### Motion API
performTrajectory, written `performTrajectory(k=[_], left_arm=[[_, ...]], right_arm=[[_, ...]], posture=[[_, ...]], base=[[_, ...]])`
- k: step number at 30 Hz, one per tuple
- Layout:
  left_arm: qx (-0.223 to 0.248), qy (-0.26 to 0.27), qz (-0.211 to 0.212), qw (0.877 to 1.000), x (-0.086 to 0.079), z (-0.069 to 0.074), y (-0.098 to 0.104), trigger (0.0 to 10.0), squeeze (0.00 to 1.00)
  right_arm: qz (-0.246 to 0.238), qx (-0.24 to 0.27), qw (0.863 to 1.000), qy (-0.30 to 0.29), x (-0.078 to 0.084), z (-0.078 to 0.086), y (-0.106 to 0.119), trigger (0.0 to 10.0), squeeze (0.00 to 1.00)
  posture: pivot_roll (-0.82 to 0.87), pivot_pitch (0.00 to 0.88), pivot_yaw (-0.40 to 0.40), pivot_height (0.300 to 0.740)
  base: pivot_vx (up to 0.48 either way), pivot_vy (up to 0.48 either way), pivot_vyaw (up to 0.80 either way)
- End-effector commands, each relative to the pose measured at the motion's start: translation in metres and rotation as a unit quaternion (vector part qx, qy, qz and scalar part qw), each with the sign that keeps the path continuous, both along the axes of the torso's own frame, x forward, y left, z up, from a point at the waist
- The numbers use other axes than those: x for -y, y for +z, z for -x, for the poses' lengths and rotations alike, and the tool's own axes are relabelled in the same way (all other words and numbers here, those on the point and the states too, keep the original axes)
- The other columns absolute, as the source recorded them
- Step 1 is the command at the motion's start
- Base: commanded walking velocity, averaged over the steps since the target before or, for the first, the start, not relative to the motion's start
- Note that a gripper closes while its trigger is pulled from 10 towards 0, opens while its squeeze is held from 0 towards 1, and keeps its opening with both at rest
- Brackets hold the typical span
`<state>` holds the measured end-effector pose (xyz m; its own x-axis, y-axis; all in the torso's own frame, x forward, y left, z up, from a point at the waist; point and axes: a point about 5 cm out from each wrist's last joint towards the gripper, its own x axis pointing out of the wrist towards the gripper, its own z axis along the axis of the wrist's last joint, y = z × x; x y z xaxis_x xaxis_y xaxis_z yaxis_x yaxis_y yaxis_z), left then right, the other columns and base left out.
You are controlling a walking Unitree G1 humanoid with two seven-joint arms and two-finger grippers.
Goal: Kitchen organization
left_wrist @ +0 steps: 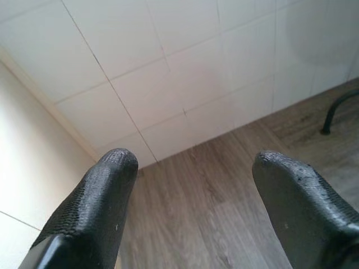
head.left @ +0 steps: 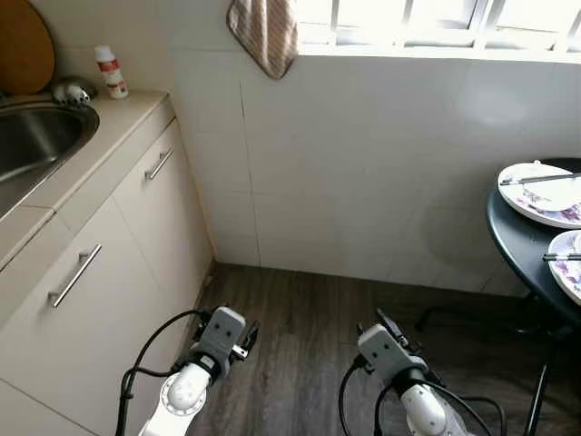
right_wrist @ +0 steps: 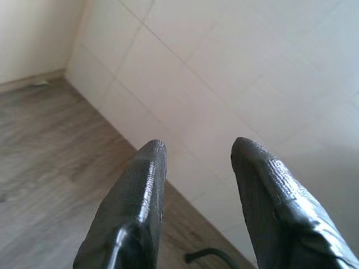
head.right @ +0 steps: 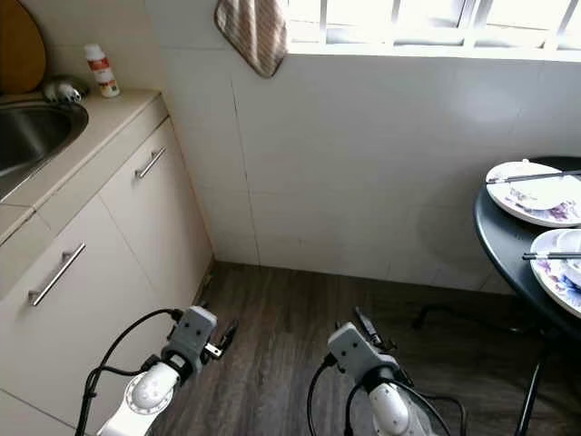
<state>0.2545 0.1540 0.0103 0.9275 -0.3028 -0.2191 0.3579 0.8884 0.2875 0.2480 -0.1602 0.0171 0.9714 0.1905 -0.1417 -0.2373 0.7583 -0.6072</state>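
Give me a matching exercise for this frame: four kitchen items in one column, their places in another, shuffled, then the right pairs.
Items:
1. striped cloth
2. small white bottle
3. chopsticks
4. wooden board

Places:
A. leaning on the wall behind the sink
B. across a plate on the dark round table
C. hanging by the window sill
D. standing on the counter corner

Pairs: 1-C, 2-D, 3-B, 4-A

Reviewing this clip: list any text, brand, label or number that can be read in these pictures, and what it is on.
No text can be read in any view.
The small white bottle on the counter by the sink has a red band on its label, but any print is too small and blurred to read.
The plates on the dark table carry a purple pattern, no legible words.
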Motion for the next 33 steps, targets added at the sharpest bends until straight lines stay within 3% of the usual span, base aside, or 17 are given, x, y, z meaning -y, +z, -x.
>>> performTrajectory(k=[1,6,9,13,19,20,23,33], left_arm=[[0.024,0.004,-0.009,1.0,-0.005,0.0,0.006,10.0,0.0],[0.034,0.007,-0.02,0.999,-0.005,-0.001,0.008,10.0,0.0],[0.06,0.022,-0.024,0.998,-0.006,-0.004,0.016,10.0,0.0],[0.096,0.036,-0.024,0.994,-0.005,-0.012,0.029,10.0,0.0],[0.108,0.035,0.003,0.994,-0.005,-0.018,0.039,10.0,0.0],[0.118,0.038,0.019,0.992,-0.007,-0.017,0.042,10.0,1.0],[0.125,0.036,0.032,0.991,-0.009,-0.015,0.044,10.0,1.0],[0.121,0.029,0.019,0.992,-0.005,-0.017,0.043,10.0,1.0]], right_arm=[[0.016,0.017,1.0,-0.02,0.004,-0.005,0.007,10.0,0.0],[0.044,0.041,0.998,-0.026,0.003,-0.011,0.015,10.0,0.0],[0.121,0.105,0.985,-0.058,0.01,-0.02,0.03,10.0,0.0],[0.071,0.16,0.981,-0.079,0.016,-0.024,0.051,10.0,0.0],[0.047,0.198,0.975,-0.094,0.018,-0.027,0.065,10.0,0.04],[0.045,0.196,0.975,-0.093,0.018,-0.027,0.064,10.0,1.0],[0.041,0.183,0.978,-0.09,0.018,-0.025,0.061,10.0,1.0],[0.014,0.167,0.984,-0.061,0.013,-0.022,0.058,10.0,1.0]], posture=[[0.03,0.0,0.029,0.74],[0.03,0.0,0.027,0.74],[0.03,0.0,0.025,0.74],[0.03,0.0,0.025,0.74],[0.03,0.0,0.026,0.74],[0.03,0.0,0.027,0.74],[0.03,0.0,0.026,0.74],[0.02,0.0,0.022,0.74]], base=[[0.0,0.0,0.0],[0.0,0.0,0.0],[0.0,0.0,0.0],[0.0,0.0,0.0],[0.0,0.0,0.0],[0.0,0.0,0.0],[0.0,0.0,0.0],[0.0,0.0,0.0]])
